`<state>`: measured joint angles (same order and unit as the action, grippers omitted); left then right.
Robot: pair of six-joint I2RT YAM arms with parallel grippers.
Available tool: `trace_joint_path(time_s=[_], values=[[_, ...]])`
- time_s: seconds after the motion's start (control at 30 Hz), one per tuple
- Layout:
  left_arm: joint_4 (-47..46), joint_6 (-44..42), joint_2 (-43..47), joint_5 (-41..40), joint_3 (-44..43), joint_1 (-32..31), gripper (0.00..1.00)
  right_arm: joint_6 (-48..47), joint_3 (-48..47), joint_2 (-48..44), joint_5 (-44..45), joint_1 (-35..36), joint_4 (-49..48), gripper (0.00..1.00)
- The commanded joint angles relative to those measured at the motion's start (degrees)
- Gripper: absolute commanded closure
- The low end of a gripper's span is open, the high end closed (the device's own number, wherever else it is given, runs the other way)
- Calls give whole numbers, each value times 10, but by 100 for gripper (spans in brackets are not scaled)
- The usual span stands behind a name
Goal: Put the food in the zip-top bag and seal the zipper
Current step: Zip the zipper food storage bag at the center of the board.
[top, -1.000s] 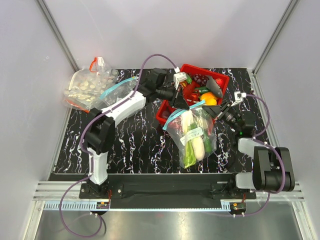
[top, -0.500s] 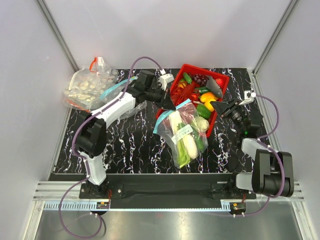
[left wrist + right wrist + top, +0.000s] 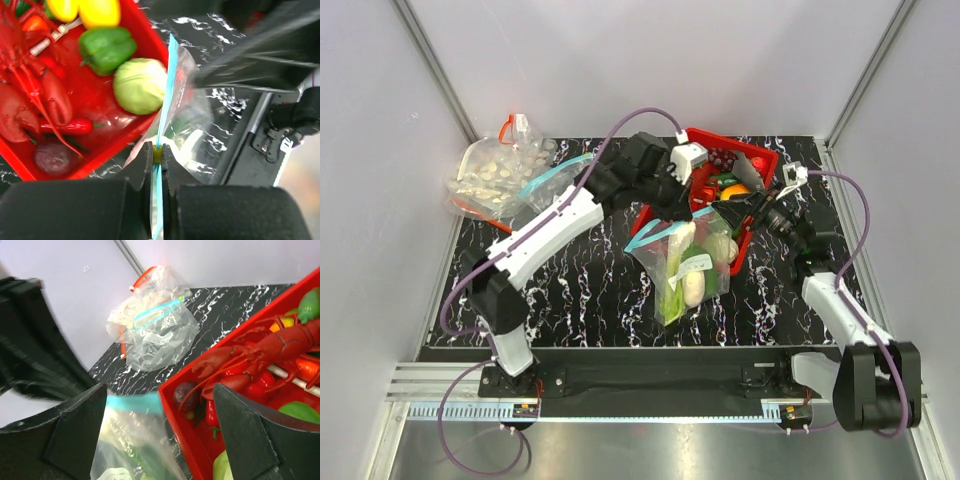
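The zip-top bag (image 3: 688, 268) hangs at the red basket's near corner, and inside it is the food (image 3: 691, 286): white pieces and green leaves. My left gripper (image 3: 683, 208) is shut on the teal zipper (image 3: 655, 232) at the bag's top edge. In the left wrist view the jaws of that gripper (image 3: 159, 154) pinch the zipper (image 3: 169, 85), with a yellow bit between the tips. My right gripper (image 3: 736, 212) stands wide open just right of the bag. In the right wrist view its fingers (image 3: 75, 425) straddle the zipper's end (image 3: 132, 403) and the bag (image 3: 132, 442) without touching.
The red basket (image 3: 767, 160) behind the bag holds a red lobster (image 3: 265, 347), a green pepper (image 3: 106, 47), a cabbage (image 3: 139, 92) and other toy produce. At the back left lie a second clear bag with a teal strip (image 3: 558, 180) and a red-zippered bag (image 3: 492, 175) of white pieces.
My right gripper has opened, letting go of the bag, and moved up a little. The left gripper, still shut on the zipper, swung left and back right; the bag shifted left.
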<state>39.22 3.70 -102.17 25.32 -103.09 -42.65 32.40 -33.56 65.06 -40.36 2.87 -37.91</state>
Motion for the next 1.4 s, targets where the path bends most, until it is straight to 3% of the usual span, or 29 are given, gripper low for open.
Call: trace_joint_path(time_s=[0.0, 0.3, 0.43, 0.73, 0.93, 1.13, 1.2, 1.37], values=[[63, -8, 65, -131, -73, -50, 100, -56, -41, -65, 27, 13, 106, 7], [152, 28, 82, -315, -151, -170, 100, -83, -74, -164, 62, 13, 260, 3], [69, 55, 79, -331, 25, -168, 100, -80, -70, -180, 68, 13, 284, 3], [-45, 122, 109, -354, 148, -184, 100, -85, -86, -231, 90, 12, 409, 3], [-147, 170, 86, -421, 226, -248, 100, -87, -81, -254, 101, 12, 445, 3], [-115, 86, 107, -425, 179, -247, 100, -82, -92, -249, 93, 13, 498, 3], [-60, 62, 130, -422, 139, -246, 100, -77, -115, -245, 97, 13, 518, 3], [149, 0, 117, -407, -131, -248, 100, -67, -199, -237, 106, 13, 597, 4]])
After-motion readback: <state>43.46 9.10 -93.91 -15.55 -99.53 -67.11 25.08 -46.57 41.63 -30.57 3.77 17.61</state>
